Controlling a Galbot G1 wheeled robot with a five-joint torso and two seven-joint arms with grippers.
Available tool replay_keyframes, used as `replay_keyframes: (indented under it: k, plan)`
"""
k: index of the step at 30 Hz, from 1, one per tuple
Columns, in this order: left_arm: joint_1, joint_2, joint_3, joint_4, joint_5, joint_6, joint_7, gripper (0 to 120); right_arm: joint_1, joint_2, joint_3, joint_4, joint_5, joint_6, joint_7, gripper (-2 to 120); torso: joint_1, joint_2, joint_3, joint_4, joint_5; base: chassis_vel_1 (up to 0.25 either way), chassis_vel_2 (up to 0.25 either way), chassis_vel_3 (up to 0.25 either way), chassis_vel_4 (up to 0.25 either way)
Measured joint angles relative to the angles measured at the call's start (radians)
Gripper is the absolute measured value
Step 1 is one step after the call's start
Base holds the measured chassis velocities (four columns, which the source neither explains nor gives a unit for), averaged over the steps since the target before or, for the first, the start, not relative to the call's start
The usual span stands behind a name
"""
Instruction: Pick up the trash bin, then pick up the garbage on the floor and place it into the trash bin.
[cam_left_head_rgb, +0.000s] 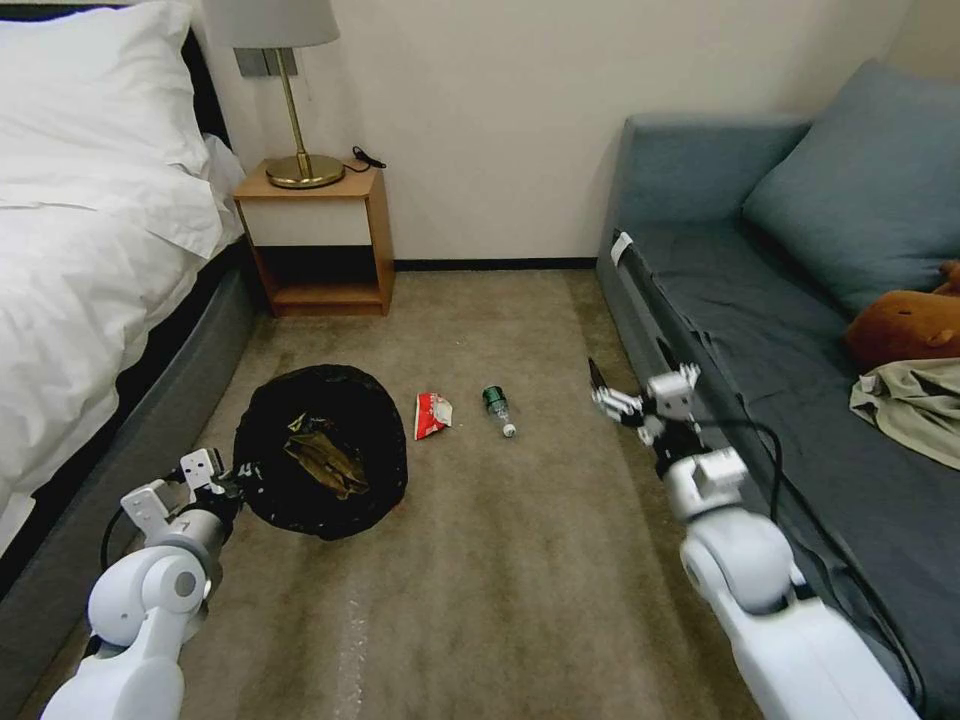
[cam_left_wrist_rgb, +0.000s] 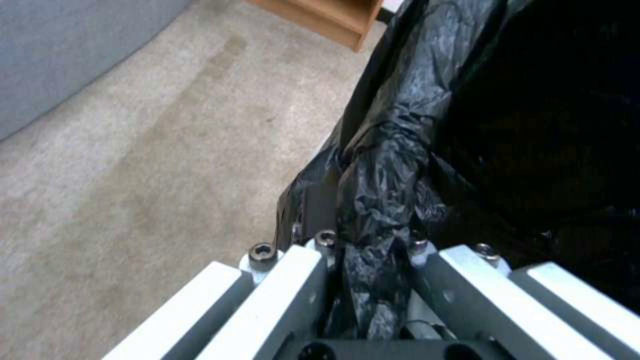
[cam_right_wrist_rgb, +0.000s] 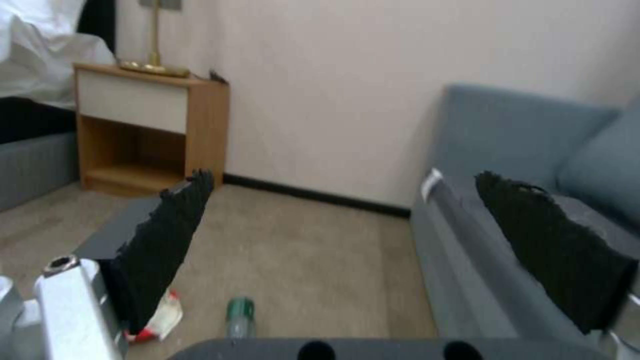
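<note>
To the right of the bottle (cam_left_head_rgb: 497, 408), right gripper (cam_left_head_rgb: 612, 392) hovering, jaws spread; lower squarely, close across its middle. Left gripper (cam_left_wrist_rgb: 373, 280) apparently pinching the bin (cam_left_head_rgb: 322, 452) bag rim; keep level.

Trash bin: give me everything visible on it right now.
The trash bin is round, lined with a crinkly black plastic bag that drapes over its rim and hides its walls. Yellow-brown and tan crumpled litter lies inside. It sits between the bed and the red-and-white wrapper. The left gripper is shut on its rim, with bag bunched between the fingers.

Black-bagged trash bin (cam_left_wrist_rgb: 400, 150) rim between jaws
</note>
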Motion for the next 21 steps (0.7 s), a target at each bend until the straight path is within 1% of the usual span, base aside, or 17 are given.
replay_keyframes:
  k: [3, 7, 12, 21]
  plan:
    - [-0.002, 0.003, 0.006, 0.003, 0.002, -0.002, 0.002, 0, -0.024, 0.008, 0.008, 0.001, -0.004, 0.011, -0.012, 100, 0.000, 0.000, 0.000, 0.0001, -0.0001, 0.000, 0.000, 0.000, 0.000]
    - [-0.001, 0.002, 0.010, 0.002, 0.005, -0.004, 0.004, 0, -0.026, 0.005, 0.005, 0.002, -0.005, 0.022, -0.025, 100, 0.000, 0.000, 0.000, 0.0005, -0.0001, 0.000, 0.000, 0.000, 0.000]
    - [0.000, 0.000, 0.014, -0.007, 0.005, -0.005, 0.007, 0, -0.024, 0.001, 0.003, 0.002, -0.006, 0.040, -0.037, 100, 0.000, 0.000, 0.000, 0.0004, 0.0000, 0.000, 0.000, 0.000, 0.000]
    - [0.002, 0.001, 0.016, -0.019, 0.000, -0.009, 0.008, 0, -0.048, 0.017, 0.012, 0.010, -0.030, 0.029, -0.053, 100, 0.000, 0.000, 0.000, 0.0003, 0.0000, 0.000, 0.000, 0.000, 0.000]
